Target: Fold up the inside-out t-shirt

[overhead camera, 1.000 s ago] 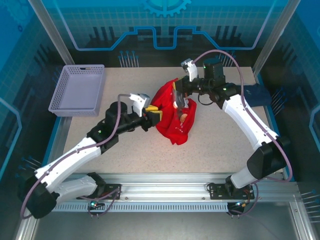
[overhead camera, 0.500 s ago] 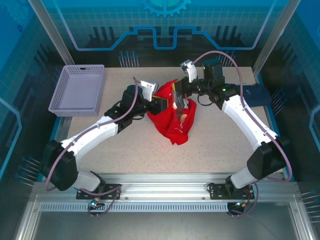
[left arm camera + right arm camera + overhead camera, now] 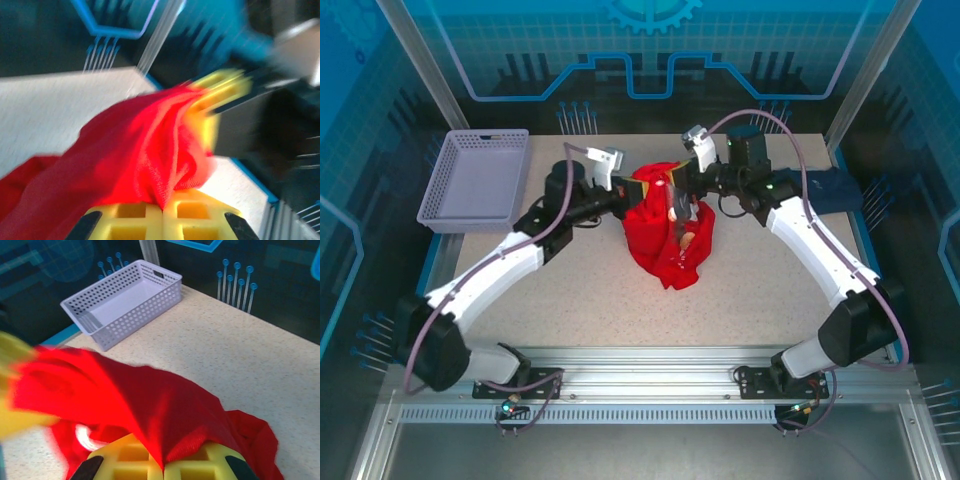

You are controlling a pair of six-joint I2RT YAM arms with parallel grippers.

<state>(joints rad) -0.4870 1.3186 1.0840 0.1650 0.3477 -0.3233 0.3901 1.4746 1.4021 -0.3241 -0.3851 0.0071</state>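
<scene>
While the red t-shirt (image 3: 670, 245) hung bunched over the middle of the table (image 3: 770, 290), the left gripper (image 3: 626, 197) and the right gripper (image 3: 676, 186) were each clamped tight on its raised upper cloth.

Overhead view plus two close wrist views.
Left wrist faces three o'clock, right wrist ten; all share the bright red cloth t-shirt (image 3: 662, 255).

basket (image 3: 475, 185): far-left of table (image 3: 590, 300) | navy garment (image 3: 838, 190): right edge
</scene>
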